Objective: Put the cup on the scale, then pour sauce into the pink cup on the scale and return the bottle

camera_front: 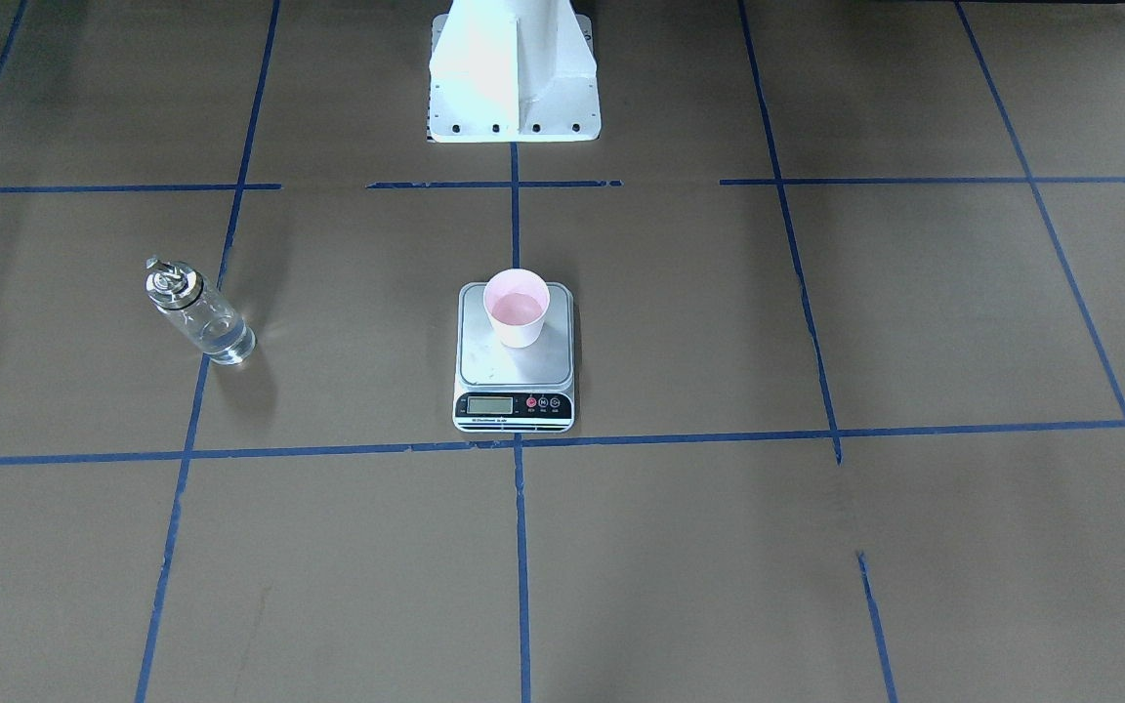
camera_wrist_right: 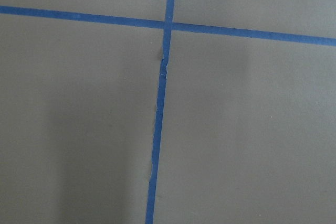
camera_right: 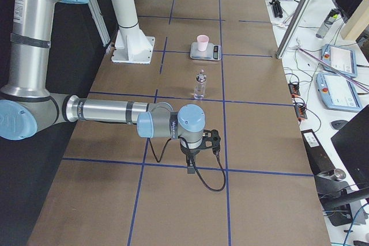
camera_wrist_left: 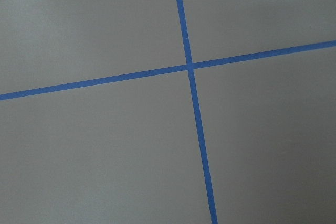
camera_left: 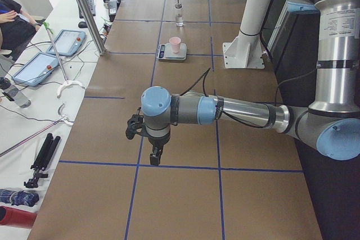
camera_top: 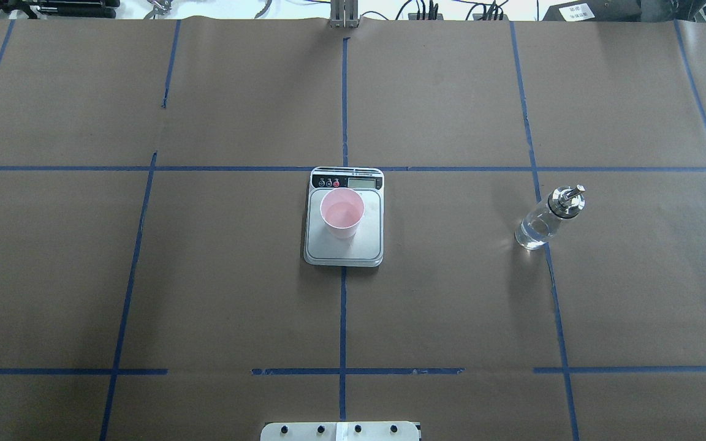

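Note:
The pink cup [camera_front: 516, 310] stands upright on the far half of the scale [camera_front: 514, 376], and also shows in the overhead view [camera_top: 341, 212]. It seems to hold a little clear liquid. The bottle [camera_top: 546, 217] stands upright on the table, apart from the scale [camera_top: 344, 251], on my right side, with clear sauce [camera_front: 226, 342] low inside. My left gripper [camera_left: 154, 155] and right gripper [camera_right: 190, 168] hang far from these things, near the table's ends. I cannot tell whether they are open or shut. Both wrist views show only brown paper and blue tape.
The white robot base [camera_front: 514, 78] stands behind the scale. Blue tape lines [camera_top: 343, 306] grid the brown paper. Tablets [camera_left: 70, 40] and a metal pole [camera_left: 84, 9] stand along the operators' side. A black cable [camera_right: 210, 185] trails by the right gripper.

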Robot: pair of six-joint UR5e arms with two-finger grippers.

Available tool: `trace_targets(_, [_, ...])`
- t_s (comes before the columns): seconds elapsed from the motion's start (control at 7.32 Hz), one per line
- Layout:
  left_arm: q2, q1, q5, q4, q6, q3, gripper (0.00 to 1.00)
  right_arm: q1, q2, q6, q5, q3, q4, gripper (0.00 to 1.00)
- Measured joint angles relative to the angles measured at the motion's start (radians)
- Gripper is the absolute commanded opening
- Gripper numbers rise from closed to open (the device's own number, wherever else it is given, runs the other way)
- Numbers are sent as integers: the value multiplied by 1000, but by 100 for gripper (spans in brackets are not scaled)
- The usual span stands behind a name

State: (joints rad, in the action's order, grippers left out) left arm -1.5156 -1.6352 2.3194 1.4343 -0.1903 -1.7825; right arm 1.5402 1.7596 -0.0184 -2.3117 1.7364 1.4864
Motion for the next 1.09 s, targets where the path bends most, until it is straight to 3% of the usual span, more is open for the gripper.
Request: trace_targets(1.09, [0, -1, 0, 0, 1, -3, 100, 0, -3, 2, 1, 12, 0, 100])
